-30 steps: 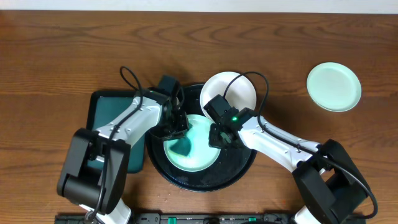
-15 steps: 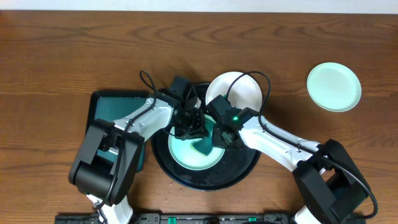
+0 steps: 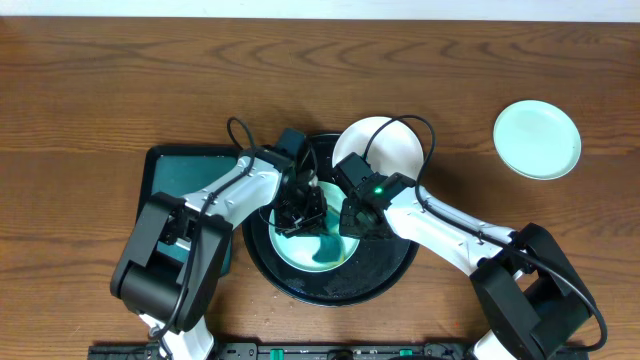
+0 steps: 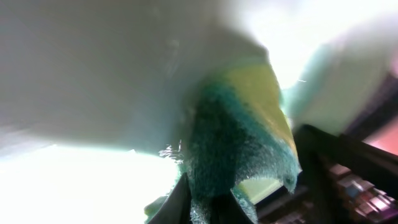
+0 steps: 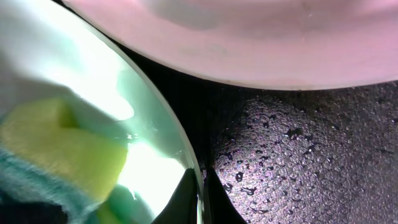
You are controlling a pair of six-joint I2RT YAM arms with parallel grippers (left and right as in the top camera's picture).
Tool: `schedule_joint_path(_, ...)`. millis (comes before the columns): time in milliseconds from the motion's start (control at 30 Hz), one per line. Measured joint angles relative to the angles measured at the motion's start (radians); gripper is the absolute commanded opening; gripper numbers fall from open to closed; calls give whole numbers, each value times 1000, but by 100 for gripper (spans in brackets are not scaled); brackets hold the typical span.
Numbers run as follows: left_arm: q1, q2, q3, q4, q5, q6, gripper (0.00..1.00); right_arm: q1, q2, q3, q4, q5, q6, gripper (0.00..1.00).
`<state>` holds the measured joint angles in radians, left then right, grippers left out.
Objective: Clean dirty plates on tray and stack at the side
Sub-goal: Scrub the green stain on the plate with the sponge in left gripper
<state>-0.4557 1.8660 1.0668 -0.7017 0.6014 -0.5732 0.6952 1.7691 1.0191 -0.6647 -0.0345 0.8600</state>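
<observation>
Sitting inside the black tray point(image 3: 385, 268), directly beneath both sets of jaws, and showing as a pale green disc: mint plate point(image 3: 297, 256). Pinching that plate's rim with the right gripper point(image 3: 350, 225) point(image 5: 199, 190), jaws closed on the edge, one finger on the plate side and the other on the tray side. Glistening just beyond the outer finger: water droplets on the tray floor. Clamping a sponge point(image 4: 236, 137), green and fuzzy below, yellow above, in the closed jaws of the left gripper point(image 3: 308, 215). Pressing the sponge down ahead of those jaws against the plate's inner face, just beside the right jaws' pinch point. Showing the sponge's yellow side again to the left of the right jaws in the right wrist view.

Lying just ahead of the right jaws, overlapping the tray's far rim: white plate point(image 3: 388, 145). Resting well apart from both sets of jaws, far out past the right arm on the bare table point(image 3: 100, 80): second mint plate point(image 3: 537, 139). Sitting behind the left jaws, partly under the left arm and touching the black tray's side: teal tray point(image 3: 170, 180).
</observation>
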Motion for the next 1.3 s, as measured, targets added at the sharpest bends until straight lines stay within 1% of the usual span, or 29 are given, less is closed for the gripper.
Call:
schedule_joint_path(100, -8, -13, 11, -41, -110, -16, 7, 1, 0, 0, 3, -8, 2, 1)
schedule_joint_path(267, 2, -38, 22, -107, -292, -84, 7, 1, 0, 0, 5, -22, 5, 1)
schedule_joint_path(467, 71, -46, 24, -156, -392, -138, 7, 1, 0, 0, 5, -23, 7, 1)
schedule_joint_path(600, 95, -46, 25, -165, -405, -172, 7, 2, 0, 0, 13, -32, 7, 1)
schedule_joint_path(667, 100, -46, 25, -162, -399, -175, 7, 3, 0, 0, 15, -34, 7, 1)
schedule_joint_path(767, 110, -47, 19, -147, -366, -143, 7, 4, 0, 0, 16, -34, 7, 1)
schedule_joint_path(867, 129, -50, 5, -111, -289, -77, 7, 4, 0, 0, 15, -34, 7, 1)
schedule_joint_path(933, 135, -48, 0, -59, -216, -37, 7, 4, 0, 0, 15, -34, 7, 1)
schedule_joint_path(1133, 98, -29, -3, 78, -63, 11, 7, 7, 0, 0, 3, -9, 13, 1)
schedule_joint_path(1300, 63, -14, -3, 135, -19, 22, 7, 10, 0, 0, 3, -3, 14, 1)
